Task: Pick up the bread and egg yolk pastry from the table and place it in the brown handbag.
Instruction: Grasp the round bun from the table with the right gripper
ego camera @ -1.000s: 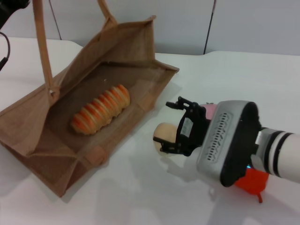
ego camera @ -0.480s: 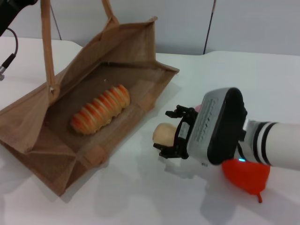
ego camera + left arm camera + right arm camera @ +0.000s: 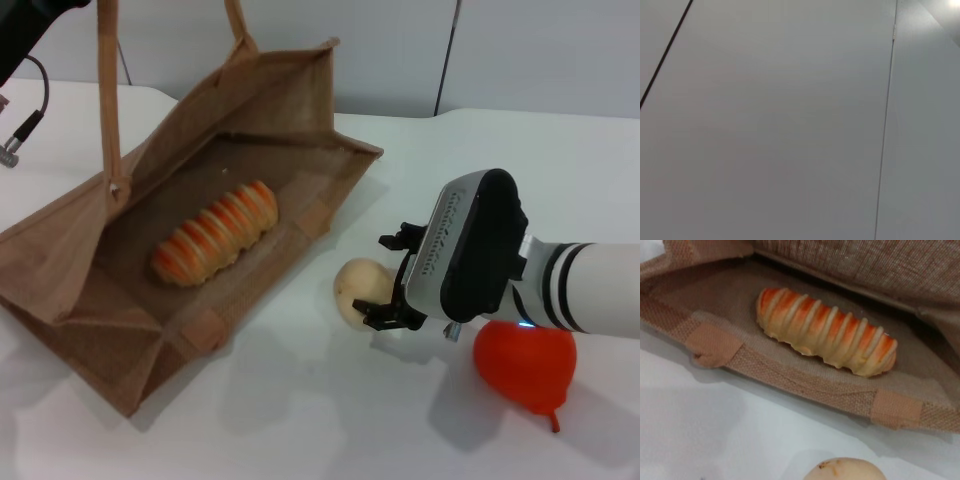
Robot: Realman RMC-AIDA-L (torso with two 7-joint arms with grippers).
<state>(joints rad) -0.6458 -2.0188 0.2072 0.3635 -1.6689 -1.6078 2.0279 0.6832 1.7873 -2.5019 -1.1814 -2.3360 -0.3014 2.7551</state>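
Red-orange pear-shaped fruit point(image 3: 524, 366) sits nearest, behind the right gripper point(image 3: 388, 281). Black fingers point(image 3: 392, 316) stand spread on either side of the egg yolk pastry point(image 3: 358, 291) on the white table point(image 3: 300, 420) — they do not grip it. Beyond the fingertips lies the brown handbag point(image 3: 300, 120), mouth open, the bread point(image 3: 215, 232) inside. Left gripper — out of view.

The scene was bright and evenly lit from above. The table point(image 3: 300, 430) looked almost washed out, with soft grey shadows under the right gripper point(image 3: 385, 290) and beside the handbag point(image 3: 60, 290). The wrist view was a little soft; the pastry point(image 3: 845, 470) at its edge was out of focus. The left wrist view showed only a dull grey wall point(image 3: 765, 125).
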